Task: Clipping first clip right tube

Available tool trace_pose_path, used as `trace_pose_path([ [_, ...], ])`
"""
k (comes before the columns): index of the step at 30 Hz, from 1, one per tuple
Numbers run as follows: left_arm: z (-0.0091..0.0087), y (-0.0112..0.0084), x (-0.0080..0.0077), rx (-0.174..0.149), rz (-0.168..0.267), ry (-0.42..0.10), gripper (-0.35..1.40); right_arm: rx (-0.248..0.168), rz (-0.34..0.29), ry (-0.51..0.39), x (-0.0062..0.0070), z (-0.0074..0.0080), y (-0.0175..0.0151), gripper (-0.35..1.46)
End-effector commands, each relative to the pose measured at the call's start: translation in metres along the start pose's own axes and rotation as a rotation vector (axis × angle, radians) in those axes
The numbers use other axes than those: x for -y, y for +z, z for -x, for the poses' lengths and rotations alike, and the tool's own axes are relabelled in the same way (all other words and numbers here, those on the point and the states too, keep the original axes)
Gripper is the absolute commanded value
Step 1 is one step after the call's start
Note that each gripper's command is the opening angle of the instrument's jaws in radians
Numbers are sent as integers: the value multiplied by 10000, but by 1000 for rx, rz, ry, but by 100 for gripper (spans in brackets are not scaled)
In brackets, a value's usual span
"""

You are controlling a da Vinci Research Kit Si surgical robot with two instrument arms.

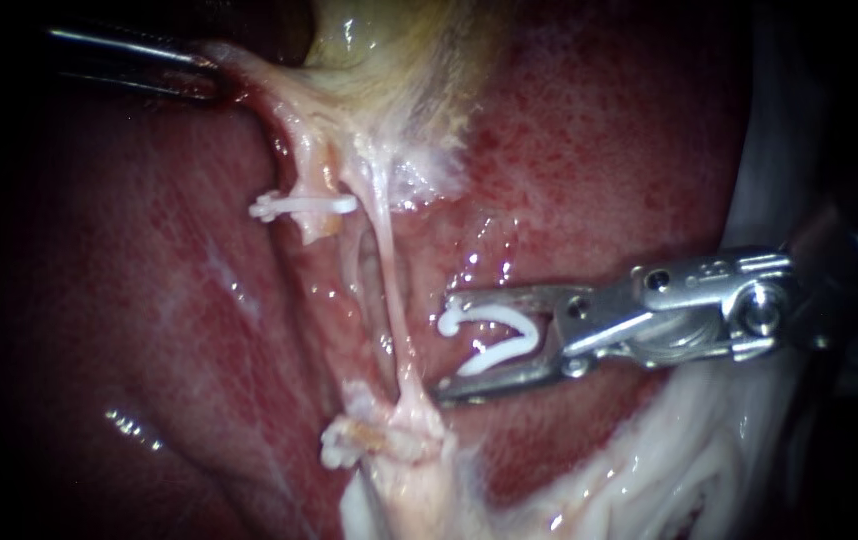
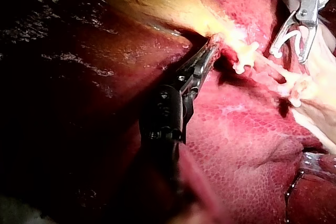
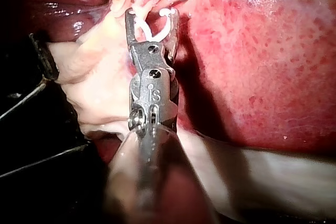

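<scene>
The left instrument was mostly lost in shadow, its shaft cut off at the edge. Its tool was clenched on the gallbladder's pale edge. The right instrument reached in level, its tool spread wide, gripping an open white clip just beside the stretched right tube. A closed clip sat on the left tube.

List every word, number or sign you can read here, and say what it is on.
Readable text: none on the liver, the clip on a tube, or the clip between the right instrument's jaws.
Stamped marks on that instrument's metal: the letters "is".
</scene>
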Motion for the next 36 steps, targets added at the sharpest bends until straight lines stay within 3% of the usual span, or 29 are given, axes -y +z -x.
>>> trace_pose_path([
  [1,0,0,0,0,0,0,-35,1,-5,5,-2,5,2,50],
  [10,2,1,1,0,-1,1,-35,-19,-43,31,-13,22,14,50],
  [17,2,1,1,0,-1,1,-35,-45,-89,47,-14,23,29,50],
  [30,2,0,1,0,-3,0,-35,-74,-97,53,-16,15,55,50],
  [36,3,0,2,0,-4,-1,-35,-130,-159,102,-16,11,62,50],
])
